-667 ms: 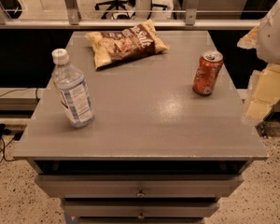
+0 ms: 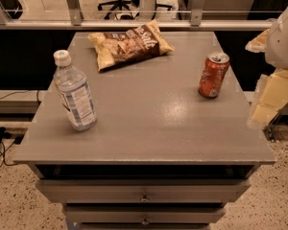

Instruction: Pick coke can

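The coke can point(image 2: 213, 74) is orange-red with a silver top and pull tab. It stands upright on the right side of the grey table top point(image 2: 149, 123). My gripper point(image 2: 271, 99), pale yellow under a white wrist, hangs at the right edge of the view. It is just past the table's right edge, to the right of the can and slightly nearer the front. It is apart from the can and holds nothing that I can see.
A clear water bottle point(image 2: 75, 92) with a white cap stands on the left side of the table. A bag of chips point(image 2: 129, 44) lies at the back middle. Drawers point(image 2: 144, 193) sit under the top. A rail and office chairs are behind.
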Controlling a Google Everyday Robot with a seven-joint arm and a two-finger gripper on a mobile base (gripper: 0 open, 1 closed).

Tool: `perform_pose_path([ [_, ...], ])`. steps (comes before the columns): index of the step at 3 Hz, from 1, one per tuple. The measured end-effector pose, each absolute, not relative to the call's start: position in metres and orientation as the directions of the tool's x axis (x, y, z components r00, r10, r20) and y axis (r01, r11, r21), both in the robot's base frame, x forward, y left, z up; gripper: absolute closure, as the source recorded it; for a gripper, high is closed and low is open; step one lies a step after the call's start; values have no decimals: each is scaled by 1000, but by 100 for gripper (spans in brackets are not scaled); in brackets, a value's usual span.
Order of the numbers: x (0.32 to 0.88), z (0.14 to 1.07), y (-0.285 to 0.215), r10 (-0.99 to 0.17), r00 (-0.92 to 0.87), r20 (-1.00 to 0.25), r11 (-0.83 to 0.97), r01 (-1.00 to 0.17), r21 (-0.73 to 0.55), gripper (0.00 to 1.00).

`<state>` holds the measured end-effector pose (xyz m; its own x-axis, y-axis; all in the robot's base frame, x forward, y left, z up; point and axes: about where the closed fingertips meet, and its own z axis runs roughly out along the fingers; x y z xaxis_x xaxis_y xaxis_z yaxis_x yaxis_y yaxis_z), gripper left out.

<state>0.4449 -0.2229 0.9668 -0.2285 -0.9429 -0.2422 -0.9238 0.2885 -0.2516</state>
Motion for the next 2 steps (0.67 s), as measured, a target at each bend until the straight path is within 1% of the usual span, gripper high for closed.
perform_pose_path([
  [1, 462, 948, -244, -912, -259, -318, 346, -903, -257, 0],
  [2, 486, 930, -273, -856, -301, -421, 429, -867, -253, 0],
])
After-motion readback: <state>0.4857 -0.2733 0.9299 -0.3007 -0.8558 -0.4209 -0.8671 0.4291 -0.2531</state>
